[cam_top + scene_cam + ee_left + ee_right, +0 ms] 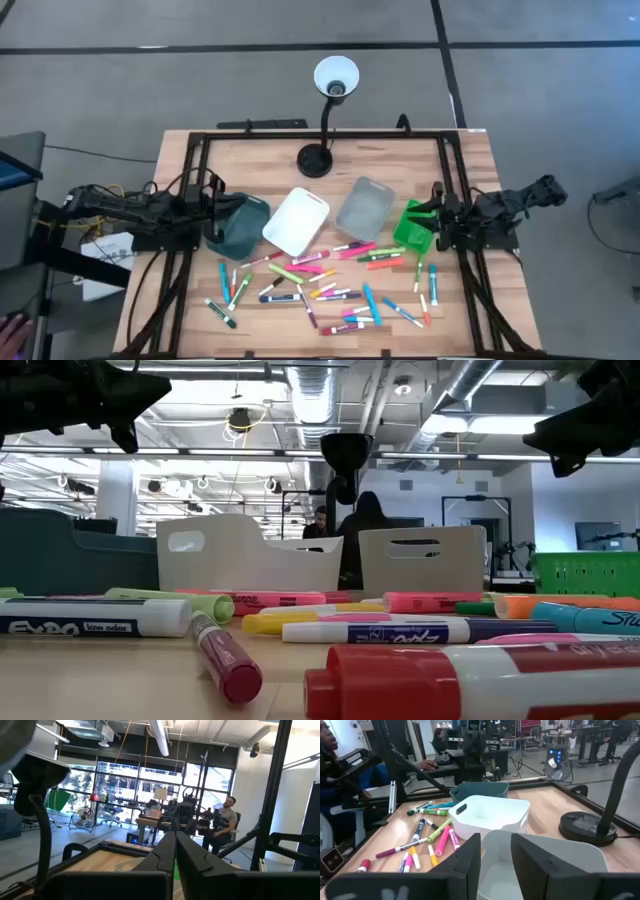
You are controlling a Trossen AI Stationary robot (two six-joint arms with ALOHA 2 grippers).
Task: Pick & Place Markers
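Multicoloured markers lie in a dense, crossing scatter on the table edge nearest the low camera, in front of the white bin; a descent here risks pinching two or knocking neighbours off the edge. Beside that bin's teal neighbour, the left gripper hangs pressed together and empty; beyond the grey bin, the right gripper stands partly spread, empty, near the green bin.

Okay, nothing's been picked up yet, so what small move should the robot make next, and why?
Probably lower the right end effector toward the markers. They all lie loose on the table in front of the four bins; the white bin shows nothing inside. The right fingers stand apart with nothing between them, while the left end effector is shut, raised beside the teal bin.
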